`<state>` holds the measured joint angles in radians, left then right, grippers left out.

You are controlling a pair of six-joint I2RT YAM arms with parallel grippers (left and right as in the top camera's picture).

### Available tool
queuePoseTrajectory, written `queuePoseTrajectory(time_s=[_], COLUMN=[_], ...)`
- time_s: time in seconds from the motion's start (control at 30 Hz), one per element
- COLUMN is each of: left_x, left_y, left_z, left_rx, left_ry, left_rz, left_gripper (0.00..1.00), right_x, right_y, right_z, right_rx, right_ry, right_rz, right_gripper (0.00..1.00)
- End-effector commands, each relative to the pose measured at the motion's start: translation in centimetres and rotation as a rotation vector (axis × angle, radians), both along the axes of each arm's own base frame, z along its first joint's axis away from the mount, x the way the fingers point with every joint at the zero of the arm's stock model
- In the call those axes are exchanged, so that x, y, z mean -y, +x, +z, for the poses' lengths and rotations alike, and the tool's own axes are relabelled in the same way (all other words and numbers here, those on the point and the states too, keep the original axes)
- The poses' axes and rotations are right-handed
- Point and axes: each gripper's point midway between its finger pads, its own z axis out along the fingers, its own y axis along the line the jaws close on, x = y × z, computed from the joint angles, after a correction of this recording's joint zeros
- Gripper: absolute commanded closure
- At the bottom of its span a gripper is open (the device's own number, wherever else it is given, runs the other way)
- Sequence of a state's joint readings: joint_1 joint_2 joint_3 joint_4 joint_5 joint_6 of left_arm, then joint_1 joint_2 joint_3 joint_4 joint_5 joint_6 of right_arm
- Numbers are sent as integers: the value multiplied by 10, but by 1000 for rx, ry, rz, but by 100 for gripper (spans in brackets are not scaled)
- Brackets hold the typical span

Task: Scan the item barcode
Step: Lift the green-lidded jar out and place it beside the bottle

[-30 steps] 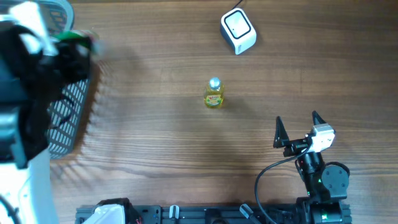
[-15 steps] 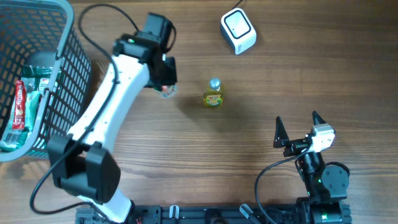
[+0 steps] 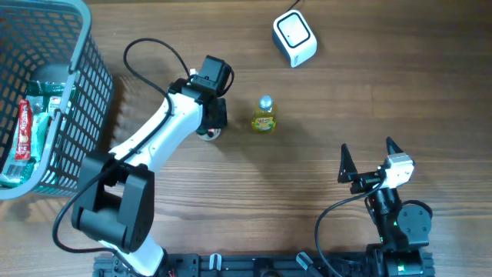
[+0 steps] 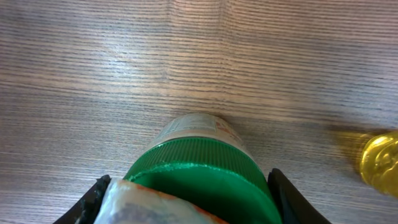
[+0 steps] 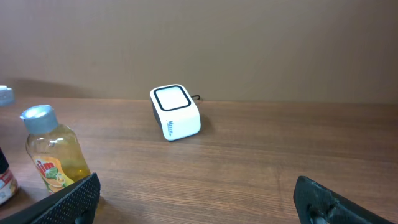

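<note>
The left gripper (image 3: 209,125) is opening around a green-capped jar (image 4: 199,165), one finger (image 4: 92,202) on each side of the cap. The jar sits at 9 o'clock of the yellow bottle (image 3: 264,115), just beside it; whether its base touches the table (image 3: 323,92) I cannot tell. The scanner (image 3: 294,37) stands at 1 o'clock of the bottle, well apart. The right gripper (image 3: 368,155) rests at 4 o'clock, fingers wide apart and holding nothing. The basket (image 3: 84,146) holds packets at 9 o'clock.
</note>
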<state>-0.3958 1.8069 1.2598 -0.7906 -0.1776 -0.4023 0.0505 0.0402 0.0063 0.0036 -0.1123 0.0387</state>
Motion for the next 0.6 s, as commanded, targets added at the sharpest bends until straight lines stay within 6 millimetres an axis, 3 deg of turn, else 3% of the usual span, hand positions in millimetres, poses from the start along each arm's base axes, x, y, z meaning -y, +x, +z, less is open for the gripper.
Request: queuePoseTrajectory(time_s=[0.0, 0.17, 0.23, 0.4, 0.57], left_x=[-5, -3, -4, -5, -13], left_y=[0, -2, 0, 14, 32], left_z=[-4, -7, -3, 37, 125], left_rx=[12, 1, 10, 100, 314], left_ry=[25, 12, 9, -55, -128], left_rz=[16, 12, 16, 22, 3], left_gripper=[57, 14, 3, 0, 0], right_x=[-1, -1, -1, -1, -2], right_y=[0, 0, 0, 0, 0], right_z=[1, 1, 1, 1, 1], right_rx=[8, 8, 8, 8, 8], right_ry=[-11, -11, -10, -11, -11], right_rz=[11, 11, 11, 11, 11], right_gripper=[0, 0, 0, 0, 0])
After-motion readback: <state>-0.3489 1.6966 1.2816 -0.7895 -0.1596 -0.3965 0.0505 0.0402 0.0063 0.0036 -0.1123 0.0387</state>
